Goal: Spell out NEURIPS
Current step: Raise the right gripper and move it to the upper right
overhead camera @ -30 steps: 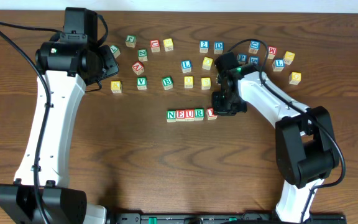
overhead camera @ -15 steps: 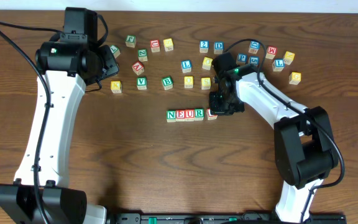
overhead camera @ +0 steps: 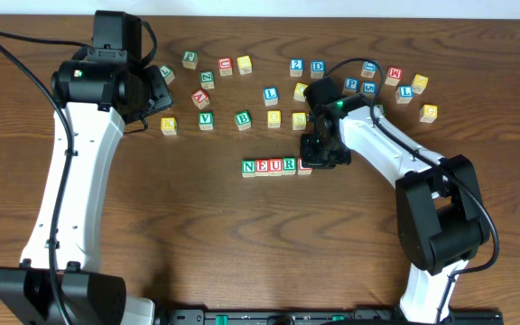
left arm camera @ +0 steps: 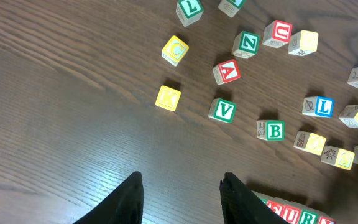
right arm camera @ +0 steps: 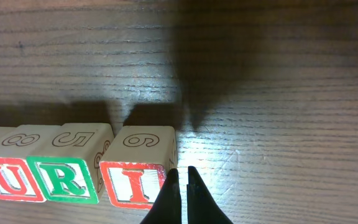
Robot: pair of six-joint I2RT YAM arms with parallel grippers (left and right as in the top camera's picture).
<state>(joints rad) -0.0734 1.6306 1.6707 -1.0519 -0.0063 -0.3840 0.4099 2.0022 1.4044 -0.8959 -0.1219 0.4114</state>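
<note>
On the brown wooden table [overhead camera: 197, 235], five small wooden cubes stand in one row near the middle. From left to right in the overhead view they are the N cube [overhead camera: 249, 167], the E cube [overhead camera: 262, 166], the U cube [overhead camera: 275, 166], the green-lettered R cube [overhead camera: 288, 165] and the red-lettered I cube [overhead camera: 304, 166]. The I cube sits just beside the R cube, turned slightly out of line. The right hand [right arm camera: 181, 175] is at the I cube's right side.

Loose cubes lie scattered behind the row. The yellow K cube [overhead camera: 169, 125] lies left of the green V cube [overhead camera: 206, 118]. Right of the V cube is the green B cube [overhead camera: 243, 118]. The blue L cube [overhead camera: 271, 94] lies farther back. The left hand [left arm camera: 182, 183] is over the table's far left, near the K cube.
</note>
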